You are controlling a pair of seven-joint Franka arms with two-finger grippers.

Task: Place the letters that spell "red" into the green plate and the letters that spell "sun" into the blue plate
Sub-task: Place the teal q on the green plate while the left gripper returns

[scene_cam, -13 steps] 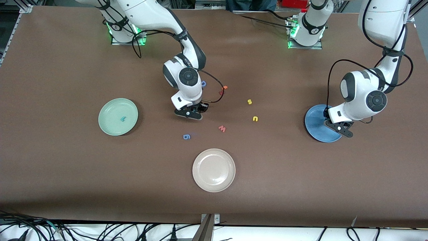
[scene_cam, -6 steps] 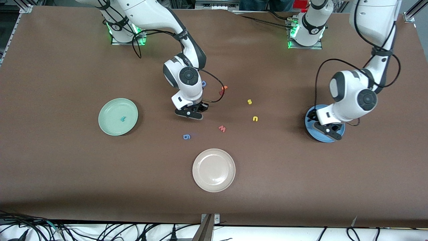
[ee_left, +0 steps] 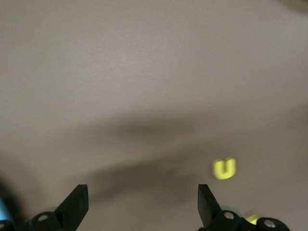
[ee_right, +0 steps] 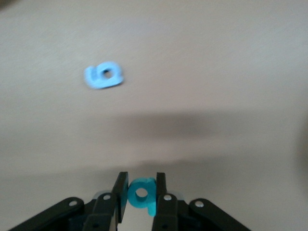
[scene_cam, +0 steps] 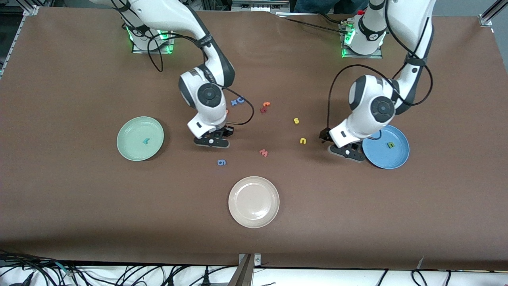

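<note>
Brown bench (scene_cam: 79,198): teal r (scene_cam: 146,140) in green plate (scene_cam: 131,153), green letter (scene_cam: 391,145) in blue plate (scene_cam: 401,157). Your right pincer (ee_right: 140,190) grips teal d (ee_right: 142,193); left pincer (ee_left: 139,204) gapes empty. Yellow s (scene_cam: 296,120), yellow u (scene_cam: 303,140), orange e remain.

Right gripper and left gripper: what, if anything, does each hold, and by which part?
The right gripper pinches the teal d across its round bowl. The left gripper is open over bare table and holds nothing.

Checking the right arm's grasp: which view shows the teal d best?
The right wrist view: the teal d sits pinched in the right pincer, ring and stem plain. The front view hides it under that pincer; the left wrist view misses it.
</note>
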